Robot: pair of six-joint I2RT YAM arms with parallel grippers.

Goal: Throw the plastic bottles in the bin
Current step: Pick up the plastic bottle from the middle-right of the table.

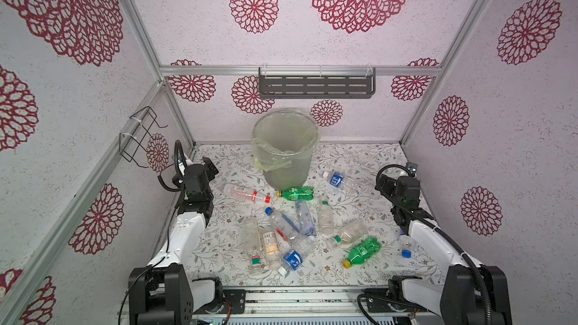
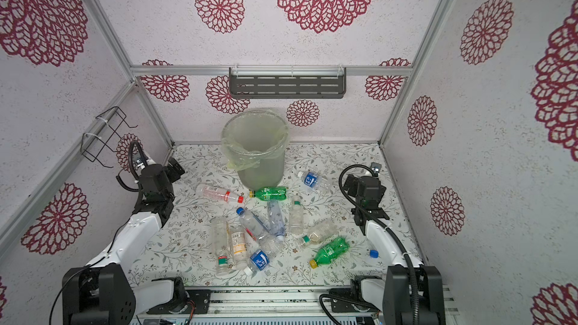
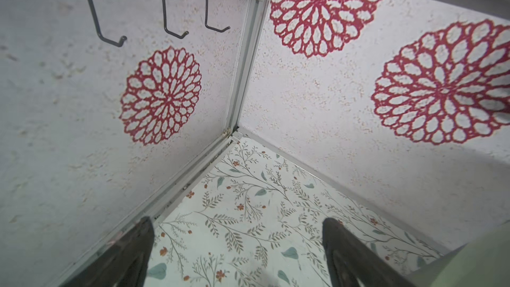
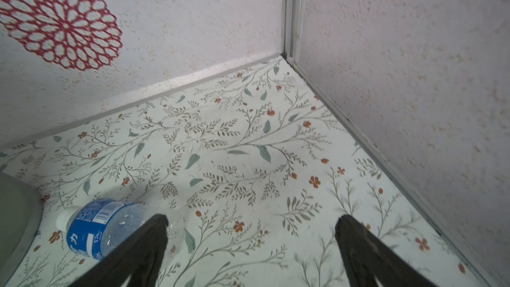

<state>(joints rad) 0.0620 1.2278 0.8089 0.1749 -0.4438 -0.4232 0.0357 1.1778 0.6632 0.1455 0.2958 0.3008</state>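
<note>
The bin point(image 1: 286, 170) point(image 2: 261, 167), a translucent grey-green bucket with a yellowish bag over its rim, stands at the back middle of the floral table. Several plastic bottles lie on their sides in front of it: a red-capped clear one point(image 1: 245, 193), a green one point(image 1: 295, 193), a blue-labelled one point(image 1: 341, 180) point(image 4: 93, 227), another green one point(image 1: 362, 251), and a clear heap point(image 1: 281, 232). My left gripper point(image 1: 210, 165) point(image 3: 238, 222) is open over bare table near the back left corner. My right gripper point(image 1: 386, 184) point(image 4: 251, 219) is open and empty, just right of the blue-labelled bottle.
A dark slotted shelf point(image 1: 316, 86) hangs on the back wall above the bin. A black wire rack point(image 1: 140, 136) sticks out from the left wall above my left arm. A blue-capped bottle point(image 1: 406, 253) lies partly under my right arm. Walls close three sides.
</note>
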